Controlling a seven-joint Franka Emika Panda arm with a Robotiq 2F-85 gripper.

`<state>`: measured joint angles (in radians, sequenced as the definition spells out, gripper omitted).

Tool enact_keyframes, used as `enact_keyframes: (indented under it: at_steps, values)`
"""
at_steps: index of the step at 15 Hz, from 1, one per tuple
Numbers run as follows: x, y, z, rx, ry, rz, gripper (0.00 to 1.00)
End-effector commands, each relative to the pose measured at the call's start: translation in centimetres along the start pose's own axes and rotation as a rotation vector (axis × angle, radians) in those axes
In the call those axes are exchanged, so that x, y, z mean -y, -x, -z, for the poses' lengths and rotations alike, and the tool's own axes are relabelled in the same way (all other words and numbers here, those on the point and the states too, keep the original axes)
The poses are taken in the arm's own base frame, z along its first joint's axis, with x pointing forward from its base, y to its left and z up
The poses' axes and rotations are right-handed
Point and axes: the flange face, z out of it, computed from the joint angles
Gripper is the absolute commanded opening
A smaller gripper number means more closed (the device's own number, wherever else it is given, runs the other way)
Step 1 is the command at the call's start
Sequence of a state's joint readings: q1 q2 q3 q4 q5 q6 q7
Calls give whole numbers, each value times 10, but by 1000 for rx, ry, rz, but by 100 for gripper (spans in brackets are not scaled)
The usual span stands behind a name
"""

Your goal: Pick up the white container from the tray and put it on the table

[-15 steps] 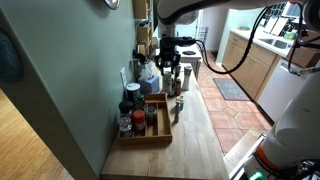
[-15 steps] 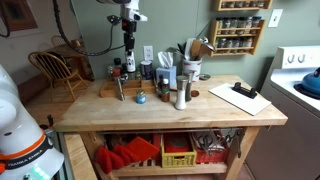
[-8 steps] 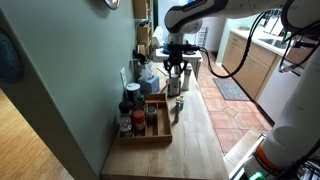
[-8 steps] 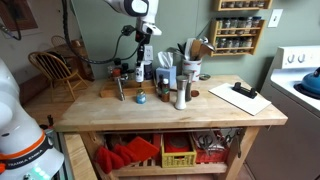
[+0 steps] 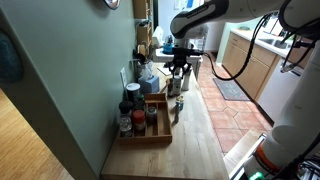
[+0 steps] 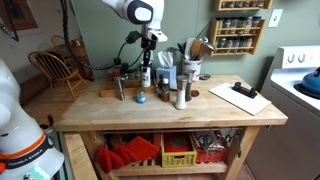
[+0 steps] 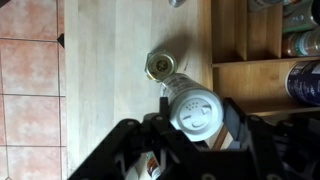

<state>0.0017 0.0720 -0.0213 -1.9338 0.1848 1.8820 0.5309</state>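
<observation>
My gripper (image 7: pixel 190 125) is shut on the white container (image 7: pixel 192 110); its round white shaker lid faces the wrist camera between the two black fingers. It hangs above the pale wood table (image 7: pixel 110 50), just outside the low wall of the light-wood tray (image 7: pixel 250 62). In both exterior views the gripper (image 5: pixel 178 68) (image 6: pixel 146 72) hangs near one end of the tray (image 5: pixel 160 135) (image 6: pixel 108 92), close to a cluster of jars. The tray still holds several spice jars (image 5: pixel 131 108).
A small jar with a gold lid (image 7: pixel 160 66) stands on the table just ahead of the container. Grinders and utensil holders (image 6: pixel 182 80) crowd the table's middle. A clipboard (image 6: pixel 240 96) lies at its other end. Reddish tiled floor (image 7: pixel 28 80) lies beyond the table edge.
The gripper has moved sideways away from the tray over the table, with the white container in it, toward the cluster of jars and holders.
</observation>
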Motion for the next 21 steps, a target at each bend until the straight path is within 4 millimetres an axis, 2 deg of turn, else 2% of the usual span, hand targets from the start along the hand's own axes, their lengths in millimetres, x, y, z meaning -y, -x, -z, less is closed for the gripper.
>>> enact_keyframes:
  at_steps: [1,3,4,7,12,16,21]
  values:
    - [1,0,1,0,0,2,56]
    - [2,0,2,-2,-1,3,56]
    - [2,0,2,-2,-1,3,31]
    - [-13,-4,7,-12,-10,-43,31]
    - [-50,-20,8,-17,-15,-131,31]
    - [-84,-34,-3,-19,-14,-170,31]
    - [-107,-51,-34,-33,-40,-185,31]
